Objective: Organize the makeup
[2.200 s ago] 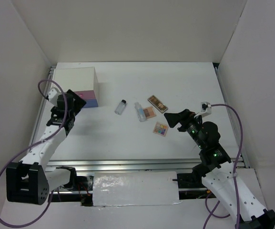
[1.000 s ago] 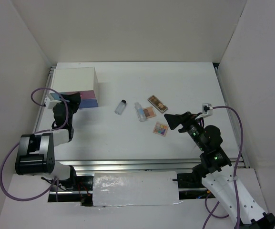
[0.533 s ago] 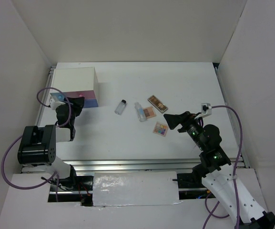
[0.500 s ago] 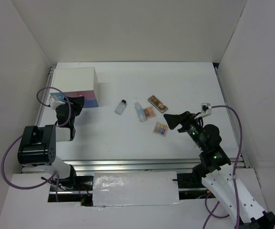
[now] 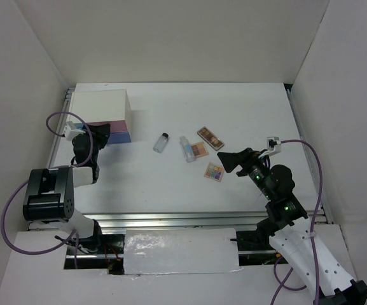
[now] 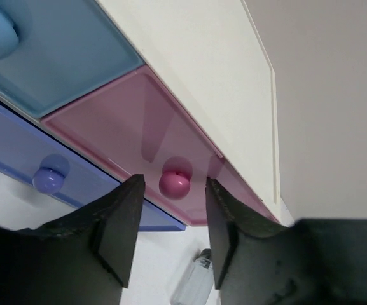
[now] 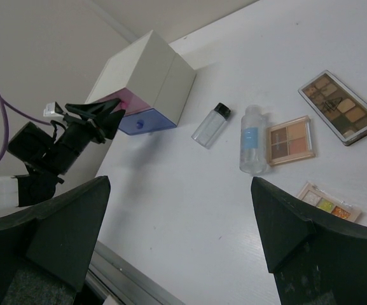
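My left gripper [image 5: 102, 134] is open at the front of the white drawer box [image 5: 99, 107]. In the left wrist view its fingertips [image 6: 133, 190] flank the pink drawer's round knob [image 6: 175, 183] without touching it. The small dark-capped bottle [image 5: 162, 142], clear tube [image 5: 186, 149], pinkish-tan palette [image 5: 200, 150], brown palette [image 5: 210, 138] and multicoloured palette [image 5: 214, 171] lie mid-table. My right gripper [image 5: 226, 159] is wide open and empty, hovering just right of the multicoloured palette [image 7: 326, 202].
The box has a light-blue drawer [image 6: 56, 57] and a purple drawer with a knob [image 6: 48, 180] beside the pink one. White walls enclose the table on three sides. The left arm's purple cable [image 5: 59, 121] loops beside the box.
My left arm has moved forward towards the box and brought its open gripper level with the pink drawer's knob. My right arm has barely moved. The makeup has not moved.
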`<state>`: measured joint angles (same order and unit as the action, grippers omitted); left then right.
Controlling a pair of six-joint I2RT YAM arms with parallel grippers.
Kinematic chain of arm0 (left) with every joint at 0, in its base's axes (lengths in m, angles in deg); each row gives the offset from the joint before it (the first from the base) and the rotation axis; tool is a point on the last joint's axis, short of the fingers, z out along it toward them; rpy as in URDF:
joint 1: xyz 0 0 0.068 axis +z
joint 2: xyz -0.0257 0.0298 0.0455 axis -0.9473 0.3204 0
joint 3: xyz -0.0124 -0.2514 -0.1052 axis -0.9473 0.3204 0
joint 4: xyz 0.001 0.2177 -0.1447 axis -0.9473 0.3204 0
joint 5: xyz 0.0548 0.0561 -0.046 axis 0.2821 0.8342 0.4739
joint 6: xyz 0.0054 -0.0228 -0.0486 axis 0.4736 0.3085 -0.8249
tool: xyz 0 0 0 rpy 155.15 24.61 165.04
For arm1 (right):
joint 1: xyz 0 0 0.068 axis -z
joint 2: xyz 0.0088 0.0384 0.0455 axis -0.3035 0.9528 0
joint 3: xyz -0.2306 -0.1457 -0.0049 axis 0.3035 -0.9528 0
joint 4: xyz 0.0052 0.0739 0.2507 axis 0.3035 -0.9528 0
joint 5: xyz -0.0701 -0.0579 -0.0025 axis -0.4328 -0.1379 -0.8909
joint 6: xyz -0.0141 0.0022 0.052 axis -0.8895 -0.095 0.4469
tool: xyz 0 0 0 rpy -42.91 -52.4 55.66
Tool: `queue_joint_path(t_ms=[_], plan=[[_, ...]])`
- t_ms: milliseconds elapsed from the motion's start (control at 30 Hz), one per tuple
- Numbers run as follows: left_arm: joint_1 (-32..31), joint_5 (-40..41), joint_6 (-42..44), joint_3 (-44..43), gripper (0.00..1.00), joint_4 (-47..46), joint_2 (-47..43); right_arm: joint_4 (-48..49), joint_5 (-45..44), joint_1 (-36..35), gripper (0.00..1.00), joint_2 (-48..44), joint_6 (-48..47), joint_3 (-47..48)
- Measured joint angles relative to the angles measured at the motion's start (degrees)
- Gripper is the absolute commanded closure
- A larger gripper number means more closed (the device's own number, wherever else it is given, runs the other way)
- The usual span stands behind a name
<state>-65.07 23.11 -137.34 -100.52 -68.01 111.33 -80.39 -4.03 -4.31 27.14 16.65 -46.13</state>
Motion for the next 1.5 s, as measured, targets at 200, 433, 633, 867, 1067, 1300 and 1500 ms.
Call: queue_joint_path(t_ms=[200, 433, 633, 867, 1067, 1300, 1500], plan=[[0.04, -0.11, 0.17, -0.66, 0.55, 0.24, 0.55, 0.0, 0.13, 0.0, 0.0, 0.39, 0.0, 0.0], [0.04, -0.85, 0.09, -0.66, 0.53, -0.39, 1.14, 0.02, 0.13, 0.0, 0.0, 0.46, 0.0, 0.0], [0.04, -1.7, -0.17, -0.66, 0.64, -2.34, 3.08, 0.0, 0.15, 0.0, 0.0, 0.59, 0.0, 0.0], [0.04, -2.05, 0.09, -0.66, 0.81, -2.54, 2.97, 0.0, 0.15, 0.0, 0.0, 0.59, 0.0, 0.0], [0.04, -1.64, 0.37, 0.92, 0.82, 1.14, -1.2, 0.0, 0.15, 0.0, 0.0, 0.59, 0.0, 0.0], [0.07, -1.18, 0.33, 6.8, 0.82, 0.83, -6.69, 0.0, 0.22, 0.0, 0.0, 0.52, 0.0, 0.0], [0.07, -1.4, 0.2, 11.47, 0.82, -1.97, -9.84, -0.02, 0.22, 0.0, 0.0, 0.26, 0.0, 0.0]])
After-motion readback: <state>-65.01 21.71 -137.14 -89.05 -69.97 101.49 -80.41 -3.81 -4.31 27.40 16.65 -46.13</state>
